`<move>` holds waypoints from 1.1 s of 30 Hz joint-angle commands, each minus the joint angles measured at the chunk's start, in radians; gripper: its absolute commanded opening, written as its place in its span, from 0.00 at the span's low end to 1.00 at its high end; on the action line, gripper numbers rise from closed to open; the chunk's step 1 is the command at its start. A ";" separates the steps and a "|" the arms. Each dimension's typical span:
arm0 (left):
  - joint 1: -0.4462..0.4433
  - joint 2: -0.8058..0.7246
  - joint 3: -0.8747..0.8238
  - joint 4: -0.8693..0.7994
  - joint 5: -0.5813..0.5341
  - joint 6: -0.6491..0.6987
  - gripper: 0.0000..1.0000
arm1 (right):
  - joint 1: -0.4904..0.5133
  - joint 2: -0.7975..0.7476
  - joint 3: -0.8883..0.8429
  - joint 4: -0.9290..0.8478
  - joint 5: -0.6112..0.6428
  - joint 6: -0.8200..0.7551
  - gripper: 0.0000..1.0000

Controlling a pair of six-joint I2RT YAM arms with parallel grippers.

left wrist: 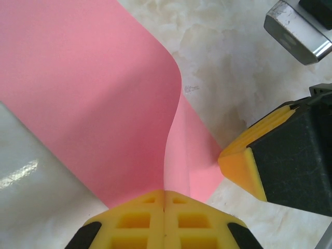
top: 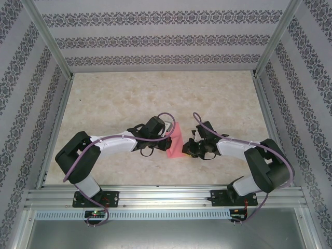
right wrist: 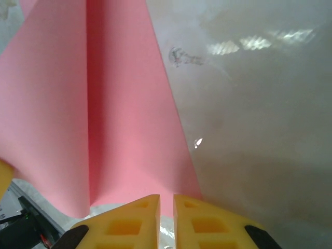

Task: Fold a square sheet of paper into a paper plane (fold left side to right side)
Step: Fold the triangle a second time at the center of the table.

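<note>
2 yellow fingers [left wrist: 148,210] of the left gripper [left wrist: 164,194] are pressed together on a raised ridge of the square sheet of paper [left wrist: 104,93]. Just right of the left gripper, the right gripper [right wrist: 166,199] is seen with fingers nearly together; whether paper is caught cannot be told. The plain pink-red sheet is bowed upward and lies on the table [top: 129,98]. A faint mark [left wrist: 191,88] beyond the left gripper is too small to be read.

The pink sheet [top: 177,139] — partly hidden behind the left claw [left wrist: 165,196] — runs off both wrist views' edges.
</note>
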 commanded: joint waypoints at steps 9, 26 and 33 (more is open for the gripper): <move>0.017 0.022 0.010 -0.054 -0.009 0.052 0.05 | 0.021 0.048 0.041 -0.061 0.048 -0.043 0.15; 0.047 0.077 0.047 -0.069 -0.044 0.083 0.05 | 0.033 0.063 0.058 -0.097 0.059 -0.065 0.15; 0.052 0.109 0.076 -0.072 -0.025 0.094 0.06 | 0.035 0.067 0.059 -0.111 0.069 -0.073 0.15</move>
